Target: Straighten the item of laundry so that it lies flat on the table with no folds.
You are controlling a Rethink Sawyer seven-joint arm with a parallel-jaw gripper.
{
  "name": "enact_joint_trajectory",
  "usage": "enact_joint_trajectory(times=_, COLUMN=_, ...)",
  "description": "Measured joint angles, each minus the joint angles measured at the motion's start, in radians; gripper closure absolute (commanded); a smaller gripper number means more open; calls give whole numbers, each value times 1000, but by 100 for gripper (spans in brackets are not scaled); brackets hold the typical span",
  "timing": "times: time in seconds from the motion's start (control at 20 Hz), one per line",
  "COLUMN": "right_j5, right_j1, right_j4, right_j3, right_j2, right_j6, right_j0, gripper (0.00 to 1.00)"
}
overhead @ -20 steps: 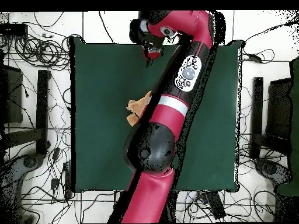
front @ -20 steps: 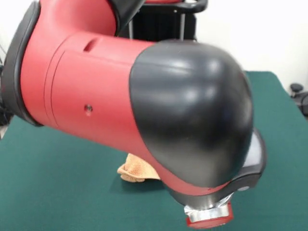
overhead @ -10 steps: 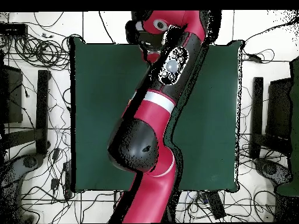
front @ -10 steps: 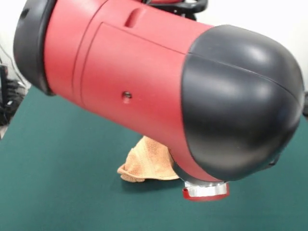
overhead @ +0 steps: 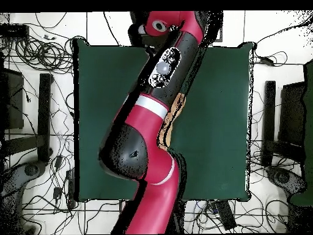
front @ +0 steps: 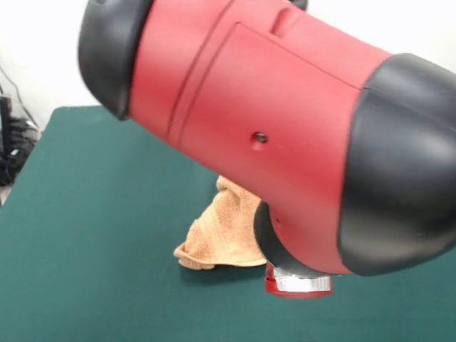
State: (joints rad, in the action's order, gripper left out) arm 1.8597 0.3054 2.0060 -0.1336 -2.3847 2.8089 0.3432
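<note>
Towel [front: 222, 231], orange-tan terry, lies bunched in a rumpled heap on the green table [front: 85, 235], near the middle of the top. In the front view the red and black arm [front: 285, 135] fills most of the frame and hides the heap's right part; only its left side and a rolled near edge show. In the overhead view the arm [overhead: 153, 110] crosses the table [overhead: 104, 116] lengthwise, with a thin strip of towel [overhead: 172, 116] showing along its right side. Whether the jaws are open or closed cannot be told; the fingers are hidden.
</note>
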Motion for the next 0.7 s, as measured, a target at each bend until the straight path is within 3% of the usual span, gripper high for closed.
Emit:
enact_joint_trajectory(times=0.3, right_j5=-29, right_j1=-1, right_j4=-15, right_j3=-32, right_j2=-6, right_j6=0, right_j0=-30, gripper=0)
enact_joint_trajectory(times=0.7, right_j5=-232, right_j1=-3, right_j4=-138, right_j3=-122, right_j2=43, right_j6=0, right_j0=-137, gripper=0)
